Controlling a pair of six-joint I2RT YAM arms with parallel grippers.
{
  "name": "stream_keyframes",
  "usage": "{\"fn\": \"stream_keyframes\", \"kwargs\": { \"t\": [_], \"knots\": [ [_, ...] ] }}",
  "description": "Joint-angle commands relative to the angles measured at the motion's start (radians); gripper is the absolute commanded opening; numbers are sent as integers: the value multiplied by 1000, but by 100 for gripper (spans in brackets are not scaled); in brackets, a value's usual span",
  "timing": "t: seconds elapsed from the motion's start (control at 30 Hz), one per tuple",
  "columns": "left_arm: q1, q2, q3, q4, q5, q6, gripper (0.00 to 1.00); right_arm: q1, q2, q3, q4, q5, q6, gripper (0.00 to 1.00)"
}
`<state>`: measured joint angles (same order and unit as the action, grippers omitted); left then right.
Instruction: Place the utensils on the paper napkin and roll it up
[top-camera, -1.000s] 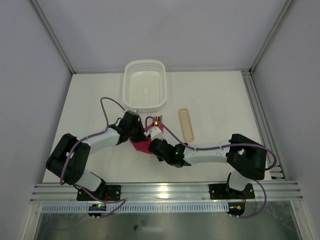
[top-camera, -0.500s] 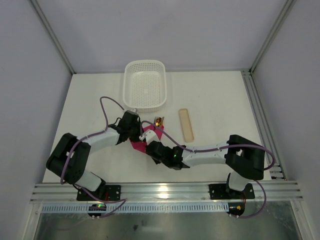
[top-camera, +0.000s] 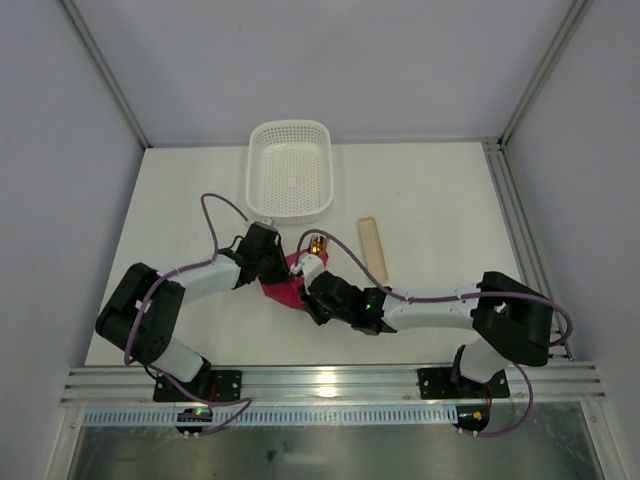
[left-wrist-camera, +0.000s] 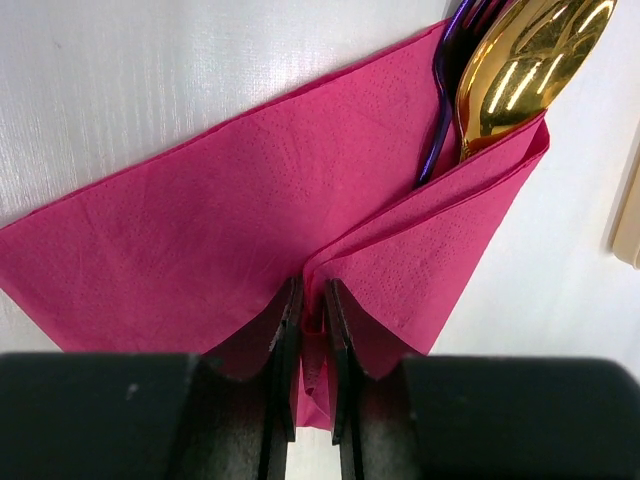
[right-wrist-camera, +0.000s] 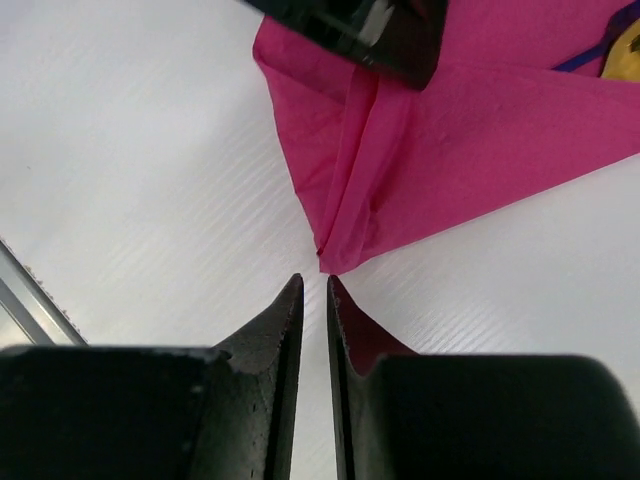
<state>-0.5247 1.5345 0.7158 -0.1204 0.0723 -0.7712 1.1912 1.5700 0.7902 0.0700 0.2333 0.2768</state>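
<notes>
The paper napkin (top-camera: 283, 288) (left-wrist-camera: 230, 220) is magenta and lies folded over the utensils at the table's middle. A gold spoon head (left-wrist-camera: 520, 60) (top-camera: 317, 244) and a dark fork (left-wrist-camera: 443, 90) stick out of its far corner. My left gripper (left-wrist-camera: 312, 292) (top-camera: 280, 272) is shut on a raised fold of the napkin at its near edge. My right gripper (right-wrist-camera: 313, 281) (top-camera: 308, 306) rests just short of the napkin's pointed corner (right-wrist-camera: 335, 255). Its jaws are all but together with only a thin slit, and nothing is between them.
A white perforated basket (top-camera: 252, 175) stands behind the napkin at the back. A pale beige strip (top-camera: 373, 248) (left-wrist-camera: 630, 215) lies to the right of the spoon head. The left gripper's dark finger (right-wrist-camera: 385, 35) shows at the top of the right wrist view.
The right arm has swung its elbow out to the right, and its gripper now sits off the napkin's near corner. The left gripper has stayed on the fold.
</notes>
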Motion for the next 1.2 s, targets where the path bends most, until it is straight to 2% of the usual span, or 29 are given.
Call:
{"fn": "stream_keyframes", "kwargs": {
  "t": [0.0, 0.23, 0.57, 0.83, 1.17],
  "knots": [
    [6, 12, -1, 27, -28, 27, 19, -63, -68, -34, 138, -124, 47, 17],
    [6, 15, -10, 30, -35, 32, 19, -140, -30, -5, 129, -186, 82, 8],
    [6, 18, -19, 41, -32, 27, 20, -139, 53, 35, 175, -279, 94, 6],
    [6, 23, -18, 34, -37, 27, 20, -139, 147, 63, 157, -258, 110, 6],
    [6, 24, 1, -19, -65, 43, 20, -140, 125, 46, 94, -200, 99, 5]
  ]
}}
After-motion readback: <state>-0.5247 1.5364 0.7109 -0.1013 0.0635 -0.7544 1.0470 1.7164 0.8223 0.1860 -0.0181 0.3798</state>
